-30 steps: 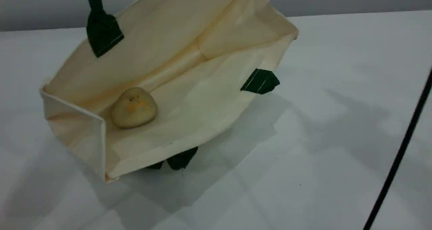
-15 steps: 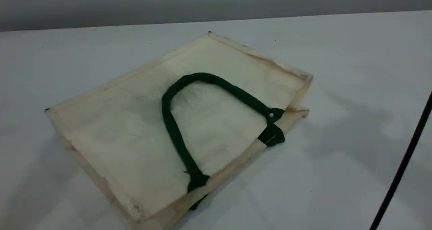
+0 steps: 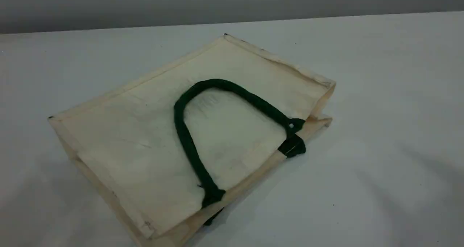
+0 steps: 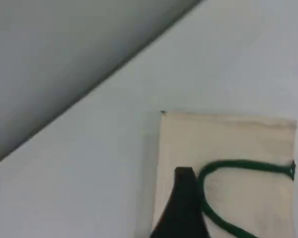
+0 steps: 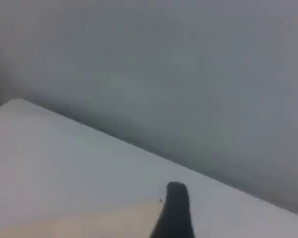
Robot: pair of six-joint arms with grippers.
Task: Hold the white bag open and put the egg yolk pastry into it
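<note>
The white bag (image 3: pixel 145 138) lies flat on its side on the table, slanting from near left to far right. One dark green rope handle (image 3: pixel 180 127) rests in an arch on its upper face. The egg yolk pastry is hidden. Neither gripper shows in the scene view. In the left wrist view a dark fingertip (image 4: pixel 184 198) hangs high above the white bag (image 4: pixel 248 144) and its handle (image 4: pixel 238 163), with nothing in it. The right wrist view shows one dark fingertip (image 5: pixel 176 208) over a corner of the white bag (image 5: pixel 89 223), also holding nothing.
The white table (image 3: pixel 380 95) spreads around the bag on all sides. A grey wall (image 3: pixel 232 0) runs behind the table's far edge. Faint shadows lie on the table at the right.
A second ago the bag was held up open by its handle with the pastry lying inside. It has dropped flat, hiding the pastry. The black cable at the right has left the view.
</note>
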